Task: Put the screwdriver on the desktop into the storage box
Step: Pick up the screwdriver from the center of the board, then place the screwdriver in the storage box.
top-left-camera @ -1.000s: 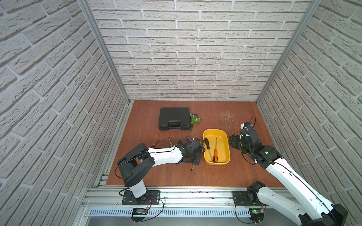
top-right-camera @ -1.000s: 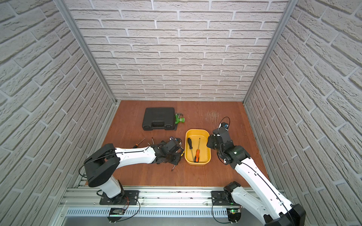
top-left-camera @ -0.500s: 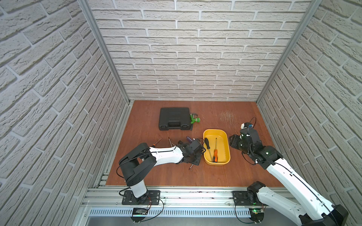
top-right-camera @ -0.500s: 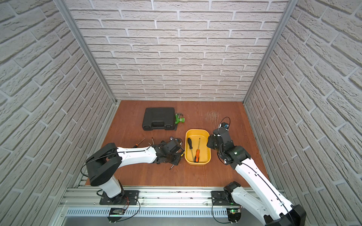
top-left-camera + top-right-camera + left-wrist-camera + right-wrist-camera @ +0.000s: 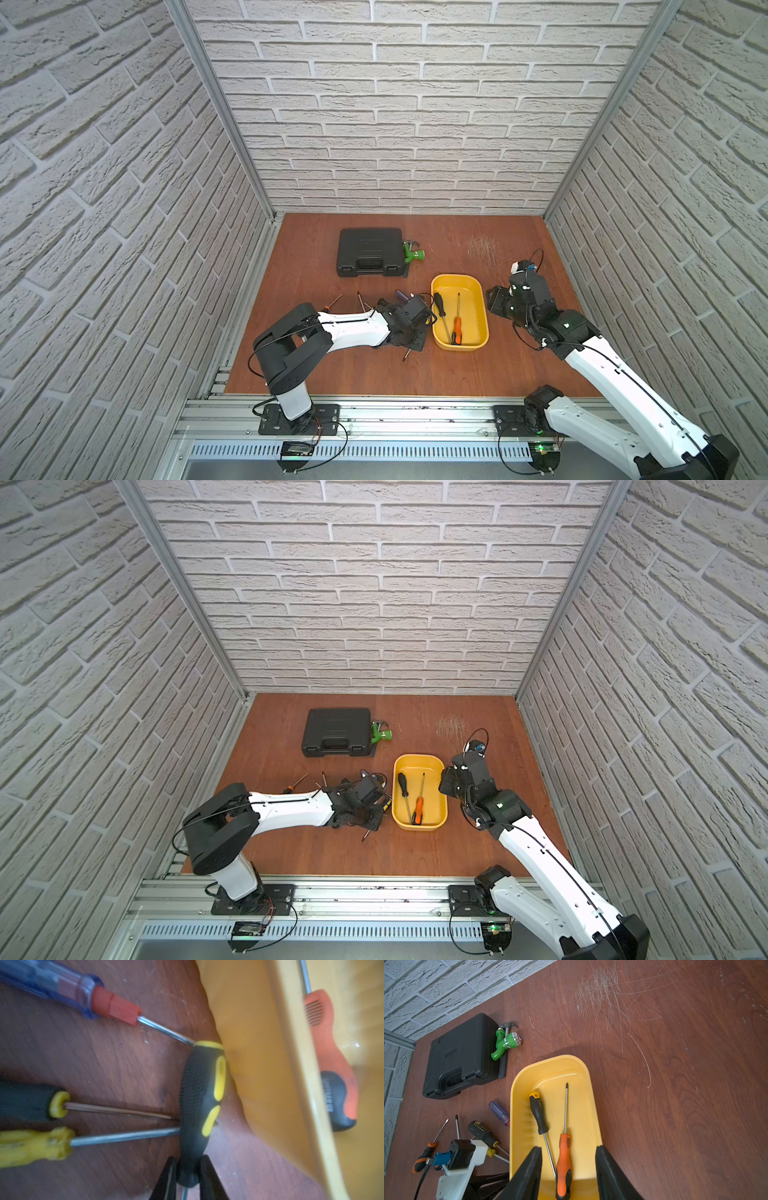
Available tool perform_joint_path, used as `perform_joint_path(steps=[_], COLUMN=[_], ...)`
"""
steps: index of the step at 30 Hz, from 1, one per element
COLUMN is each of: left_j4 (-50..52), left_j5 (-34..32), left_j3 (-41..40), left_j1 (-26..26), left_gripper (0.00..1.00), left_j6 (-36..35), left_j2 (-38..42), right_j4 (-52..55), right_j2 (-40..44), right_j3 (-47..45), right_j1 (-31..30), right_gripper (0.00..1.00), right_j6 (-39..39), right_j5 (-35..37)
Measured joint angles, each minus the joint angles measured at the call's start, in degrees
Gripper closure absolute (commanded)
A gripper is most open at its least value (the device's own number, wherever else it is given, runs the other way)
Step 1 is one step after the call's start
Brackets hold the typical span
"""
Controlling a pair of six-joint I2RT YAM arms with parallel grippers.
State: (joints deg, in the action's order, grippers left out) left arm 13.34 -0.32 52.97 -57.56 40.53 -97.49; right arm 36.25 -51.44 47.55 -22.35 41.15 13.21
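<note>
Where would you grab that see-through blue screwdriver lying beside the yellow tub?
Its thick blue handle, from straight above, gripper closing across its width. It lies flat on the table with bare wood either side; the thin shaft would slip, and its tip ends right at the black-and-yellow screwdriver by the tub.

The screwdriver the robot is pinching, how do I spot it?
Find the yellow box on the brown table. Beside its outside wall, on the left arm's side, lies a screwdriver pinched by the left fingers. Its fat black handle has yellow ovals, unlike the blue screwdriver and the yellow screwdriver nearby.
</note>
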Motion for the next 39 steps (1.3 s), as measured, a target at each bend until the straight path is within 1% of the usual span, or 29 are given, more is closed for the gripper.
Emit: perform_joint_path(steps=[2, 3, 8, 17, 24, 28, 31, 36, 39], left_j4=[0.3, 0.4, 2.0, 3.8, 2.5, -0.1, -1.9, -6.8, -11.3], left_j5=[-0.3, -0.5, -2.4, -6.0, -6.6, -4.9, -3.2, 0.5, 2.9], left_j3=[0.0, 0.0, 0.0, 0.0, 0.0, 0.1, 1.6, 7.0, 8.5], left_j1=[0.0, 0.0, 0.0, 0.5, 4.0, 6.4, 7.5, 7.7, 7.7], left_gripper=[1.00, 1.00, 1.00, 1.00, 1.00, 1.00, 1.00, 1.00, 1.00], left_j6=[0.0, 0.0, 0.0, 1.4, 4.4, 6.0, 7.3, 9.8, 12.3], left_j2=[0.3, 0.6, 4.0, 15.2, 22.1, 22.1, 20.7, 15.3, 12.0], right_j4=[0.0, 0.0, 0.0, -0.1, 0.0, 0.0, 0.0, 0.0, 0.1], right_j2=[0.0, 0.0, -0.6, -1.0, -1.1, -1.0, -0.8, 0.4, 1.0], right_j3=[0.0, 0.0, 0.0, 0.0, 0.0, 0.0, 0.0, 0.0, 0.0], right_j1=[0.0, 0.0, 0.0, 0.0, 0.0, 0.0, 0.0, 0.0, 0.0], right_gripper=[0.53, 0.53, 0.53, 0.53, 0.53, 0.53, 0.53, 0.53, 0.53], right_j6=[0.0, 0.0, 0.0, 0.0, 0.0, 0.0, 0.1, 0.4, 0.7], right_j5=[0.0, 0.0, 0.0, 0.0, 0.2, 0.4, 0.5, 0.6, 0.7])
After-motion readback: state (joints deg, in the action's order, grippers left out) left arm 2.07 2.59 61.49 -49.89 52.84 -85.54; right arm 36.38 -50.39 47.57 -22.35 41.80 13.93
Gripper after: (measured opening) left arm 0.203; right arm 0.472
